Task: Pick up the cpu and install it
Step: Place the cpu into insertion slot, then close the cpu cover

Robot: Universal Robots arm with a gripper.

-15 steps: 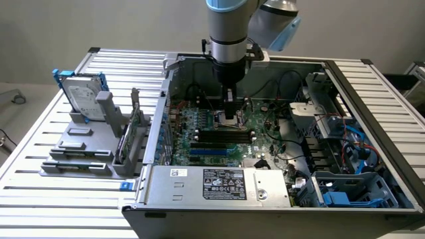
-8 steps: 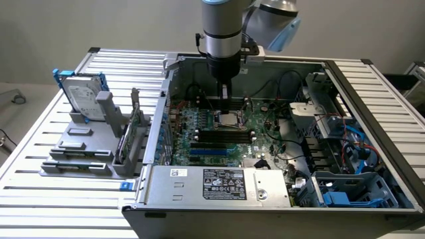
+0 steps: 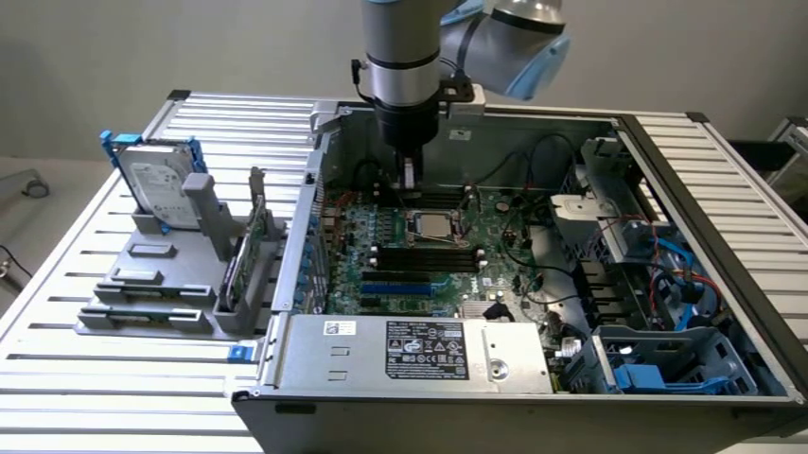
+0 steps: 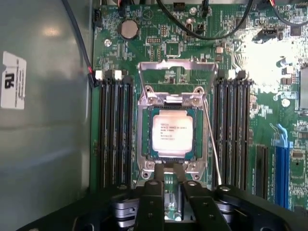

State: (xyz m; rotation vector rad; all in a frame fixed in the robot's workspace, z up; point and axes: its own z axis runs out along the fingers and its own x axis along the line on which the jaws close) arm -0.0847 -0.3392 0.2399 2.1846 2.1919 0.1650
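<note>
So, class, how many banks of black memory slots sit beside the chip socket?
2: one bank along one side of the chip, the other bank along the opposite side.

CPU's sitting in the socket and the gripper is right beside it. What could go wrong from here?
1. The load plate looks open, so the cpu lies unclamped; a nudge from the gripper could shift it.
2. Black cables cross just over the motherboard and might snag.
</note>
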